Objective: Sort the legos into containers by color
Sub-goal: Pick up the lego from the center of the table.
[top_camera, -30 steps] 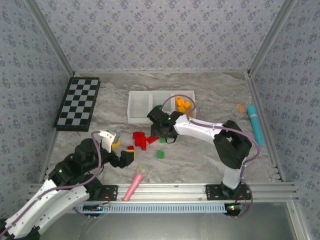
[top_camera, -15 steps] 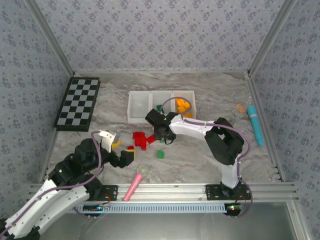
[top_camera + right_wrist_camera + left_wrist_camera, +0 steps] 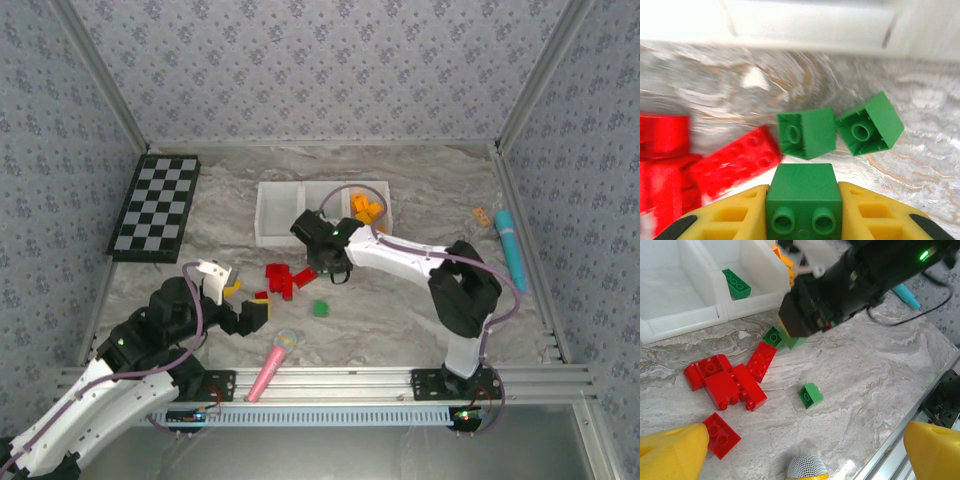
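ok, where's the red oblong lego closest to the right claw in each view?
Top external: red oblong lego at table centre, right end of the red pile.
Left wrist: centre-left, angled, right of the red pile.
Right wrist: lower left, beside the clamped green brick.
Shared landmark: the containers' white wall, just beyond it.

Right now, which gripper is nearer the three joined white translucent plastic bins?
Right. The right gripper, clamping a green brick, is just in front of the white bins; the left gripper is farther back, past the red bricks.
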Robot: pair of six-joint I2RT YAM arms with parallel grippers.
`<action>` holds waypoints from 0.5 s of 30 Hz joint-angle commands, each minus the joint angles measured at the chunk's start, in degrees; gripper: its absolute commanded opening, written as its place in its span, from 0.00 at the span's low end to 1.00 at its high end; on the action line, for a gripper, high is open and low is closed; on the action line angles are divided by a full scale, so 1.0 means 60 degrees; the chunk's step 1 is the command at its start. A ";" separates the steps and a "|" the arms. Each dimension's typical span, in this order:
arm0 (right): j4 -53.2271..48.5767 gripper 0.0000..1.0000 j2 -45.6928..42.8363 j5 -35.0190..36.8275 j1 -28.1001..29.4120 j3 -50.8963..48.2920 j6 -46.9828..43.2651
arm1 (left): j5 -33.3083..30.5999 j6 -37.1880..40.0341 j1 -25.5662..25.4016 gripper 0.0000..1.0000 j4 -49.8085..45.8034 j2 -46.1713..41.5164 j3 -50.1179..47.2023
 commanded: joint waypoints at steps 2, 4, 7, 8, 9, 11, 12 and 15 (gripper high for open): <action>-0.0480 0.34 -0.0683 0.0452 -0.0093 0.1203 -0.1092 | -0.0117 -0.0050 -0.0076 1.00 0.0105 0.0061 0.0098; -0.0499 0.34 -0.0544 0.0439 -0.0365 0.1681 -0.1640 | -0.0117 -0.0036 -0.0075 1.00 0.0087 0.0090 0.0098; -0.0526 0.34 -0.0060 0.0143 -0.0912 0.2507 -0.2303 | -0.0117 -0.0044 -0.0076 1.00 0.0065 0.0107 0.0112; -0.0529 0.34 0.0156 0.0029 -0.1114 0.2791 -0.2506 | -0.0117 -0.0045 -0.0074 1.00 0.0083 0.0105 0.0101; -0.0559 0.34 0.0362 -0.0081 -0.1271 0.3092 -0.2676 | -0.0117 -0.0039 -0.0075 1.00 0.0066 0.0106 0.0110; -0.0489 0.34 0.0832 -0.0220 -0.1603 0.3636 -0.3020 | -0.0139 -0.0049 -0.0070 1.00 0.0070 0.0108 0.0100; -0.0361 0.34 0.1020 -0.0287 -0.1731 0.3772 -0.3164 | -0.0159 -0.0051 -0.0077 1.00 0.0066 0.0119 0.0098; -0.0203 0.34 0.1760 -0.0566 -0.2200 0.4360 -0.3332 | -0.0192 -0.0050 -0.0076 1.00 0.0053 0.0121 0.0120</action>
